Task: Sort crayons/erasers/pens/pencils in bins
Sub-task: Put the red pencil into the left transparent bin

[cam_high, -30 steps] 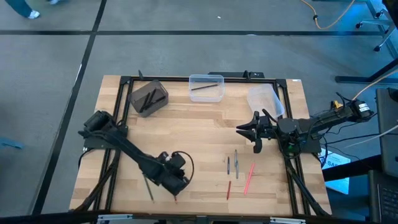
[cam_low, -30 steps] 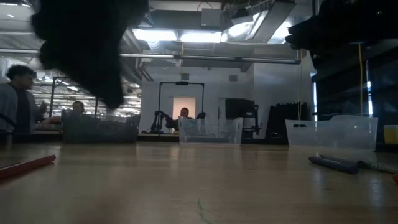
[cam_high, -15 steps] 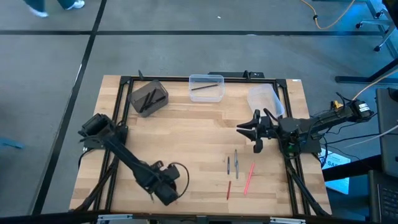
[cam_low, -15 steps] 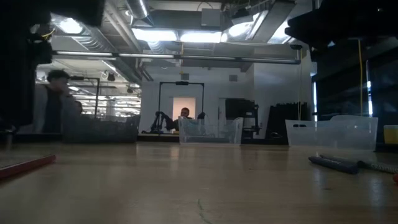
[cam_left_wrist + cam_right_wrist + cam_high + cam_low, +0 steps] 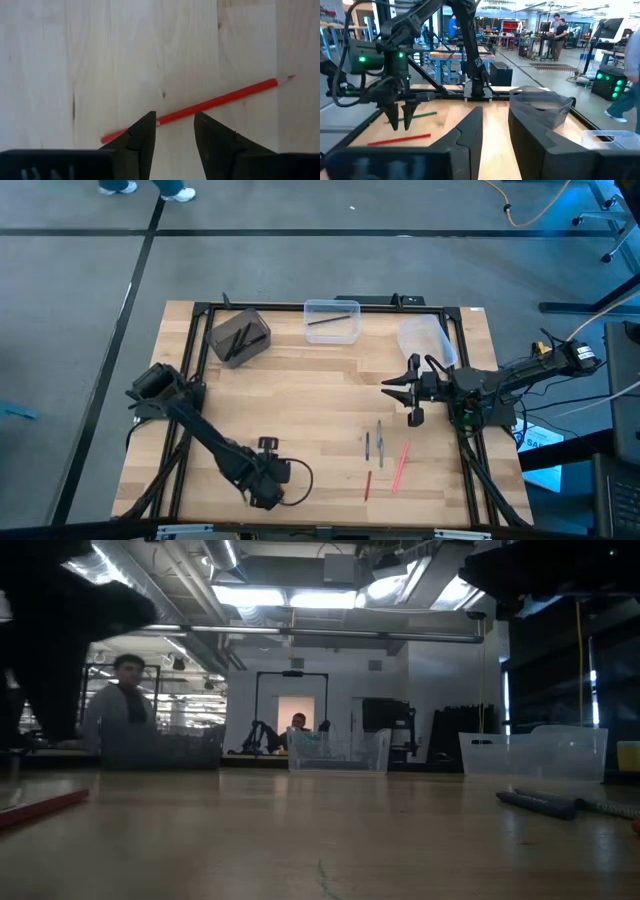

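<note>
Risk: left tool (image 5: 174, 131), open and empty above thin red pencil (image 5: 210, 103), could nudge it aside on closing.

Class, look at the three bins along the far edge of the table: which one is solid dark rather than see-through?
The dark grey bin, at the left arm's end of the row. The clear bin in the middle and the whitish bin beside the right gripper both let light through.

L gripper (image 5: 268, 498) low, fingers apart, R gripper (image 5: 400, 392) raised, parted
</note>
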Robot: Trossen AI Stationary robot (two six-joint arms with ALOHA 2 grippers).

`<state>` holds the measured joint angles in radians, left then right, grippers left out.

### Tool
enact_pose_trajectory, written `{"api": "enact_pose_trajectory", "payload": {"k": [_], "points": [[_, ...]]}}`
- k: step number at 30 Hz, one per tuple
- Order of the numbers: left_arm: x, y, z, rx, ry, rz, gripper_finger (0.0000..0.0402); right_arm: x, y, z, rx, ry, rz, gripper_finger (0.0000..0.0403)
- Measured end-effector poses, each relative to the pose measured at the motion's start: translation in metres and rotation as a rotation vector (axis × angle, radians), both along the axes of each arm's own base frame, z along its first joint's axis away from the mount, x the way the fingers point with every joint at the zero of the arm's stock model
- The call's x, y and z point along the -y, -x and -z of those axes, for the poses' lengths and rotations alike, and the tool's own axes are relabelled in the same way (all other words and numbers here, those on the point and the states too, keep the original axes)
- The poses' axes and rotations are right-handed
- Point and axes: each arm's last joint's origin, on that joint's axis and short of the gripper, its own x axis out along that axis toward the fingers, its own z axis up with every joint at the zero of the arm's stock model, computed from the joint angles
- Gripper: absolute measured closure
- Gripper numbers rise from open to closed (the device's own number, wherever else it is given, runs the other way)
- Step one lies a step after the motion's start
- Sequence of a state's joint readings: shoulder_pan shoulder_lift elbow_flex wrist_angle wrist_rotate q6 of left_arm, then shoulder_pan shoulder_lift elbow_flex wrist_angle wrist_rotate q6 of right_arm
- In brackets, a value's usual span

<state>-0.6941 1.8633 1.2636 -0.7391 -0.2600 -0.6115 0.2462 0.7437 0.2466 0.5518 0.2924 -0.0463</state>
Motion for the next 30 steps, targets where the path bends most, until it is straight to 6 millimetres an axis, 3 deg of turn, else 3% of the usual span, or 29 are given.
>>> {"api": "enact_pose_trajectory", "payload": {"k": [14, 19, 22, 30], "points": [[-0.015, -0.007, 0.002, -0.093, -0.16, 0.492, 0.023, -0.002, 0.0, 0.001, -0.005, 0.015, -0.059, 0.0305], [-0.012, -0.011, 0.019, -0.148, -0.163, 0.637, 0.0231, -0.002, 0.0, 0.0, -0.004, 0.017, -0.059, 0.0305], [-0.013, -0.014, 0.031, -0.191, -0.176, 0.677, 0.023, -0.002, 0.0, 0.0, -0.001, 0.018, -0.059, 0.0305], [-0.017, -0.015, 0.035, -0.225, -0.18, 0.696, 0.0249, -0.002, 0.0, 0.0, -0.001, 0.011, -0.059, 0.0305]]}}
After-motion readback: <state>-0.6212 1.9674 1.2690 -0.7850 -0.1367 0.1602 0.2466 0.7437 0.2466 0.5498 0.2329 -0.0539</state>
